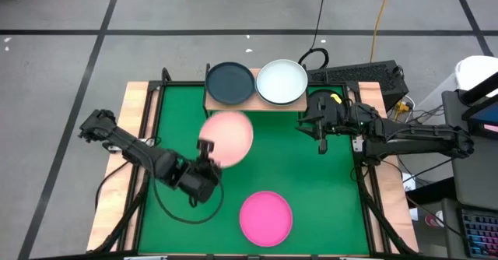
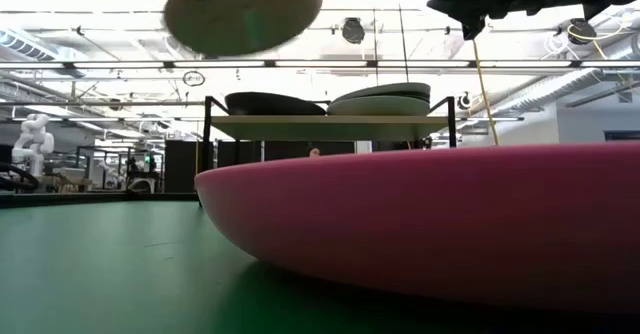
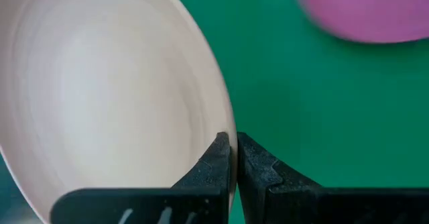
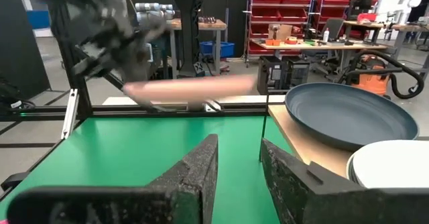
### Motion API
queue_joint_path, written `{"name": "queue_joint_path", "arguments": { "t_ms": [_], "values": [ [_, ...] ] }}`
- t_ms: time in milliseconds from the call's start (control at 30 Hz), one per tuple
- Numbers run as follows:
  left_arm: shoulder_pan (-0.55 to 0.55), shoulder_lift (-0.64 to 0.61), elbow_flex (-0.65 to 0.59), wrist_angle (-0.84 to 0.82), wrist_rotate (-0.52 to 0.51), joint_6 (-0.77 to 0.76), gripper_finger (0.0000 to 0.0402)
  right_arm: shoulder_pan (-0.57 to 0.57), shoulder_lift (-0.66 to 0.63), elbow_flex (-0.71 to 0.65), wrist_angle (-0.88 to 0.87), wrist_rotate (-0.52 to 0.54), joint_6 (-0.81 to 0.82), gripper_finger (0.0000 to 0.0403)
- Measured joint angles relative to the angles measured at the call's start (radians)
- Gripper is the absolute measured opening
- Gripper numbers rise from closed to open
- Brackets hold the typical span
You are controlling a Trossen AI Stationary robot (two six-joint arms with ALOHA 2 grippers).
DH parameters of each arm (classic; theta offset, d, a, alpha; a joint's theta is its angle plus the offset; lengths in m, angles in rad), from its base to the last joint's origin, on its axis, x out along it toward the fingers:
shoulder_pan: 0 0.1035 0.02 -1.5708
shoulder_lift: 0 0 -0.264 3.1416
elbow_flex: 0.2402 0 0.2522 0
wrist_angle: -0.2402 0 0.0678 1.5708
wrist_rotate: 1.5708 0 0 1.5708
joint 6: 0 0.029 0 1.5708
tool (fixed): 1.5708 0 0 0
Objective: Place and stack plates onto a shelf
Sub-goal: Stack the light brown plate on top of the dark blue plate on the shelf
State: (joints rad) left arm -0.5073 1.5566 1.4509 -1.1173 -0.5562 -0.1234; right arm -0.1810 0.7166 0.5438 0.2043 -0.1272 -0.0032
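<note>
Green mat (image 1: pixel 311 182) covers table; small light-wood shelf on thin black legs (image 1: pixel 255 103) at far edge w/ dark grey round plate (image 1: pixel 230 82) & stack of two whitish round plates (image 1: pixel 282 82) side by side. Magenta round plate (image 1: pixel 266 218) lies on mat, near edge. Left gripper (image 3: pixel 233 155) pinches rim of pale pink round plate (image 1: pixel 228 138), held above mat. Right gripper (image 1: pixel 322 145) hovers beside shelf, fingers apart, holding nothing.

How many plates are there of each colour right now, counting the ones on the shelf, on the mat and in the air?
Dark grey plate, on the shelf: 1
Whitish plates, on the shelf: 2
Pale pink plate, held up over the mat by the left end effector: 1
Magenta plate, on the green mat: 1
Total: 5 plates
</note>
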Motion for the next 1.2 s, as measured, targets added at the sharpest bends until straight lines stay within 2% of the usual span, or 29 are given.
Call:
{"name": "queue_joint_path", "arguments": {
  "t_ms": [67, 200, 333, 433, 567, 667, 767, 1067, 1200],
  "values": [
    [0.040, 0.000, 0.049, -0.033, -0.072, 0.102, 0.0010, 0.000, 0.000, 0.000, 0.000, 0.000, 0.000, 0.0100],
    [0.168, -0.001, 0.114, -0.013, -0.125, 0.347, 0.0010, 0.000, 0.000, 0.000, 0.010, 0.000, 0.000, 0.0100],
    [0.335, -0.001, 0.120, 0.065, -0.106, 0.598, 0.0014, 0.000, 0.000, 0.000, 0.025, 0.001, 0.000, 0.0100],
    [0.471, -0.001, 0.120, 0.084, -0.051, 0.714, 0.0018, 0.000, 0.000, 0.000, 0.031, 0.001, 0.000, 0.0100],
    [0.636, -0.001, 0.120, 0.097, 0.039, 0.752, 0.0020, 0.000, 0.000, 0.000, 0.031, 0.001, -0.003, 0.0100],
    [0.712, -0.001, 0.119, 0.119, 0.128, 0.750, 0.0021, 0.000, 0.000, 0.000, 0.031, 0.001, -0.006, 0.0100],
    [0.746, -0.001, 0.108, 0.134, 0.171, 0.773, 0.0021, 0.000, 0.000, 0.000, 0.031, 0.001, -0.008, 0.0100],
    [0.794, 0.025, 0.107, 0.133, 0.199, 0.750, 0.0024, 0.000, 0.000, 0.000, 0.031, 0.001, -0.009, 0.0100],
    [0.793, 0.037, 0.106, 0.131, 0.194, 0.746, 0.0044, 0.000, 0.000, 0.000, 0.031, 0.001, -0.009, 0.0100]
  ]
}}
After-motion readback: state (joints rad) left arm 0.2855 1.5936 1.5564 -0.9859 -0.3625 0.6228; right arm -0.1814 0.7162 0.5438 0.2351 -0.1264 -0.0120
